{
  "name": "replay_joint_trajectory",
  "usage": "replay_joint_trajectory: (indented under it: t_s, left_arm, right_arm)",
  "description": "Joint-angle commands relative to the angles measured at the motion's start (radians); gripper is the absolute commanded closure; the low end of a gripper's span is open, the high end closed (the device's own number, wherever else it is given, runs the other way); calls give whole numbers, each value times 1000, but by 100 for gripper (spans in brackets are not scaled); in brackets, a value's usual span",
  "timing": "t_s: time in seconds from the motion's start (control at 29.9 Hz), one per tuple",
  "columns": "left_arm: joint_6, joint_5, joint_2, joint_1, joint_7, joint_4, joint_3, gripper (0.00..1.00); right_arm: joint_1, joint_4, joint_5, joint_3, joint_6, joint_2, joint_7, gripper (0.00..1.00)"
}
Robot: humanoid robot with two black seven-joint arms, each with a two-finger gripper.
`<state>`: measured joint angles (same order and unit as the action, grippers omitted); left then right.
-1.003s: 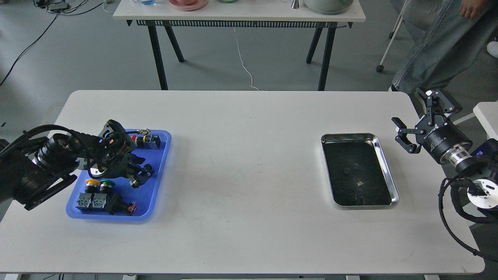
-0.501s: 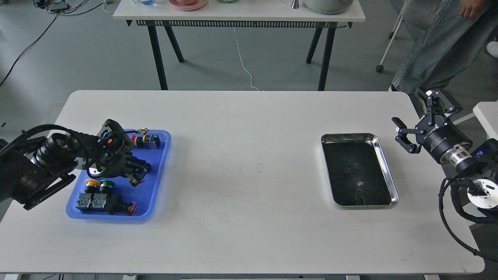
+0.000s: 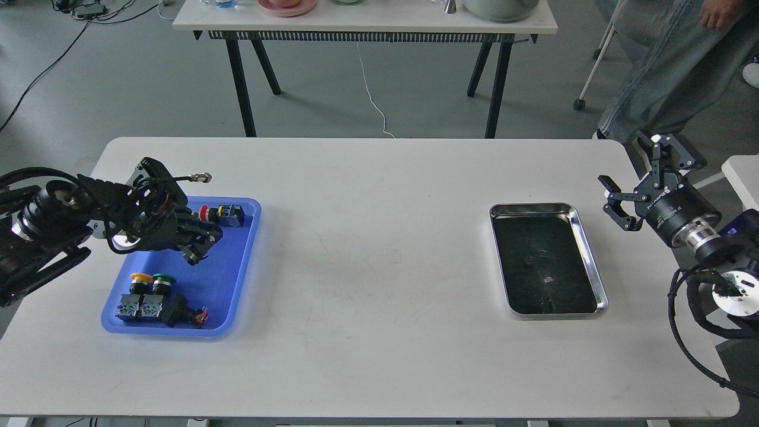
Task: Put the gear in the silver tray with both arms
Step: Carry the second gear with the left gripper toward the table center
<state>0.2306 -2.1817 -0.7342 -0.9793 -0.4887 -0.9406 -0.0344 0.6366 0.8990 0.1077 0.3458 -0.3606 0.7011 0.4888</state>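
Silver tray (image 3: 547,265) unfilled, parts waiting in the blue tray (image 3: 228,284).

The silver tray lies on the white table (image 3: 367,267) with only small specks on its dark bottom. Just beside its far right corner our right gripper (image 3: 637,178) hangs with fingers spread wide, holding nothing. Well apart from the silver tray, the blue tray holds a red-capped switch (image 3: 222,212), yellow- and green-capped buttons (image 3: 152,281) and contact blocks (image 3: 141,308). Our left gripper (image 3: 198,246) hovers over it; we cannot tell its finger spread.
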Motion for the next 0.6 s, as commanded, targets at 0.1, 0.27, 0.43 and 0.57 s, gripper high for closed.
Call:
replay_joint_trajectory:
  t_s: [0.1,0.27,0.43,0.57]
  left_arm:
    - [10,0,-106,-28,0,-236,-131,88]
    - [127,0,-64,-143,0,-403,-137,88]
    - [216,0,142,-222,0,-425,-127,88]
    - [258,0,307,-289,0,-385,-89,89]
  right_arm:
    - [2,0,0,7,-1,0,0,1]
    - [3,1,0,19,-1,-6,0,1]
    - [18,0,0,18,-1,-5,0,1]
    - [46,1,0,12,-1,-3,0,1]
